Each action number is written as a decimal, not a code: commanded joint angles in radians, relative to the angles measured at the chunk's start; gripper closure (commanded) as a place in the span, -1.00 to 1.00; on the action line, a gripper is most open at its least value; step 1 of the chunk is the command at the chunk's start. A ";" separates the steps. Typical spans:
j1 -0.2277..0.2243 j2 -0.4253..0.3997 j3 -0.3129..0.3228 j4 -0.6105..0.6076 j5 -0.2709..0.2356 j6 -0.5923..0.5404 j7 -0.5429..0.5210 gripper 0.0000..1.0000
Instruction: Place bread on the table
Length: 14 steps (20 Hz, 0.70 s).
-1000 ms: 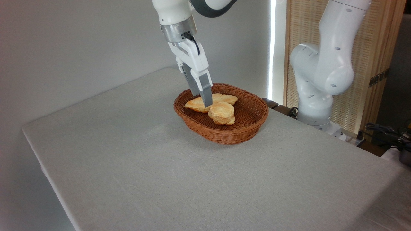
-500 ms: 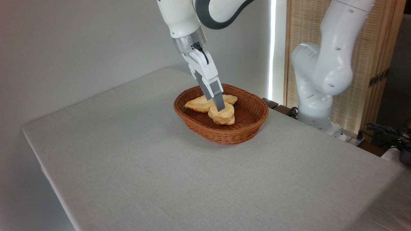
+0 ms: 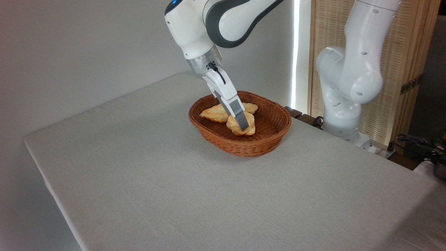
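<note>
The bread (image 3: 232,125), a small round golden bun, lies in the brown wicker basket (image 3: 244,150) at the back of the grey table (image 3: 167,181). My gripper (image 3: 244,124) has reached down into the basket, tilted to the right. Its near grey finger (image 3: 241,120) crosses the front of the bun, and the far finger is hidden behind the bun. The jaws look open, straddling the bread. The bun rests where it lay before.
A longer braided loaf (image 3: 212,113) lies in the basket behind and left of the bun. A second white robot arm (image 3: 348,76) stands off the table's back right edge, with cables (image 3: 414,143) beside it. A wall runs along the left.
My gripper moved right and down, from above the braided loaf to low over the bun, its near finger now in front of the bun. Neither bread moved.
</note>
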<state>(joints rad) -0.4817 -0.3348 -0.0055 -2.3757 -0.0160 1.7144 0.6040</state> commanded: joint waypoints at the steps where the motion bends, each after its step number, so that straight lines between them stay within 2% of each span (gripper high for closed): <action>1: -0.014 0.026 0.010 0.007 0.014 0.010 0.014 -1.00; 4: -0.014 0.033 0.010 0.009 0.014 0.027 0.014 -1.00; 5: -0.012 0.031 0.010 0.010 0.013 0.037 0.014 -0.91; 8: -0.011 0.030 0.013 0.012 0.013 0.051 0.014 -0.03; 9: -0.011 0.030 0.013 0.012 0.013 0.051 0.014 0.13; 14: -0.011 0.030 0.015 0.012 0.013 0.051 0.014 0.13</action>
<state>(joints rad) -0.4829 -0.3079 -0.0049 -2.3708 -0.0156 1.7568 0.6041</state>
